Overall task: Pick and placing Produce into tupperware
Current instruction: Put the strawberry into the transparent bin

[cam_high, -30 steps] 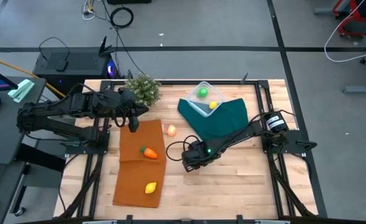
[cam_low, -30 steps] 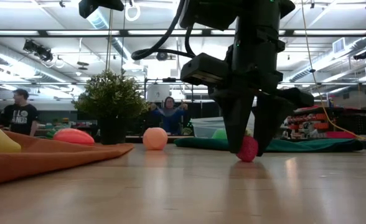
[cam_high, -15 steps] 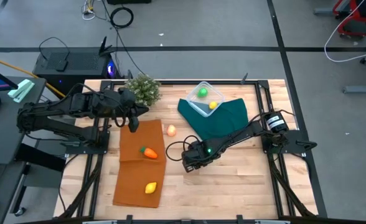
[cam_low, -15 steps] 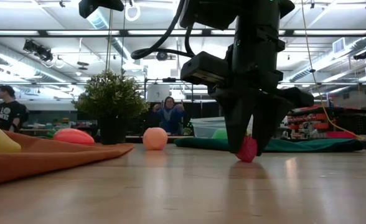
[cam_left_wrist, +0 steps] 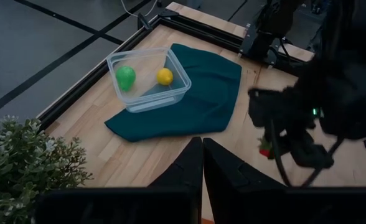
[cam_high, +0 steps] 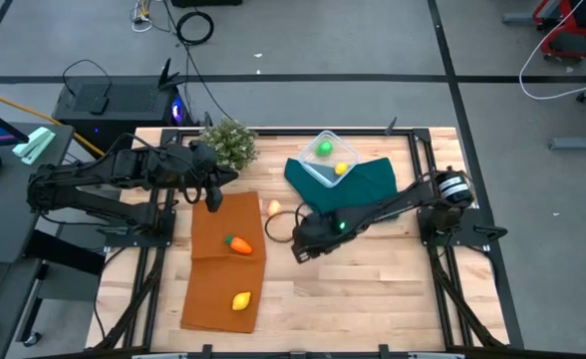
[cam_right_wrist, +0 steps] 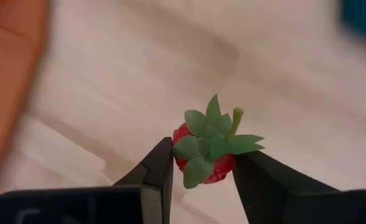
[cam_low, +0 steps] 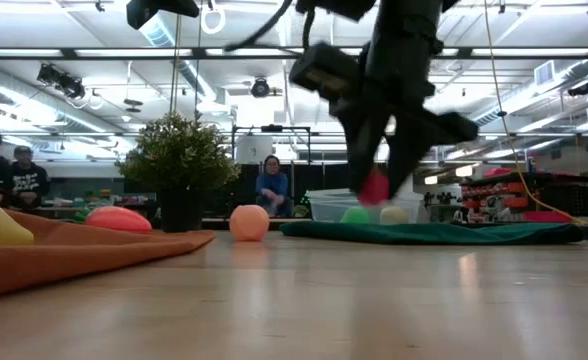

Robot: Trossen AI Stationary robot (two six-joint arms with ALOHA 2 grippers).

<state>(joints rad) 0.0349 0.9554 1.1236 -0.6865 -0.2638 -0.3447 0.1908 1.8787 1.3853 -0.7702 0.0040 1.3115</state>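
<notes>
My right gripper (cam_low: pixel 376 190) is shut on the tiny red strawberry (cam_right_wrist: pixel 205 155) and hangs above the bare wood near the table's middle (cam_high: pixel 308 239). The clear tupperware (cam_high: pixel 328 160) sits on the dark green cloth (cam_high: pixel 358 189) and holds a green ball (cam_high: pixel 324 148) and a yellow lemon (cam_high: pixel 341 169). A pale peach ball (cam_high: pixel 273 207) lies on the wood. The orange carrot (cam_high: pixel 238 244) and another lemon (cam_high: pixel 241 300) lie on an orange cloth (cam_high: pixel 223 269). My left gripper (cam_left_wrist: pixel 201 155) is shut and waits over that cloth's far edge (cam_high: pixel 213 199). My right gripper pinches the strawberry by its red body (cam_right_wrist: pixel 220 169), just below the green leafy cap (cam_right_wrist: pixel 214 140), between its two fingers (cam_right_wrist: pixel 161 165). The fingers come from above, slanting down. The strawberry is lifted clear of the table (cam_low: pixel 374 187).
A bushy potted plant (cam_high: pixel 228 143) stands at the far edge, left of the tupperware. Black cable loops near the peach ball (cam_high: pixel 273 227). Bare wood lies in front of the right gripper (cam_high: pixel 373 289). People stand in the room beyond the table (cam_low: pixel 269 185).
My right gripper has shut on the strawberry, which stood on the wood between its open fingers. It has then risen, tipped and moved toward the table's far edge and the green cloth, carrying the strawberry clear of the table.
</notes>
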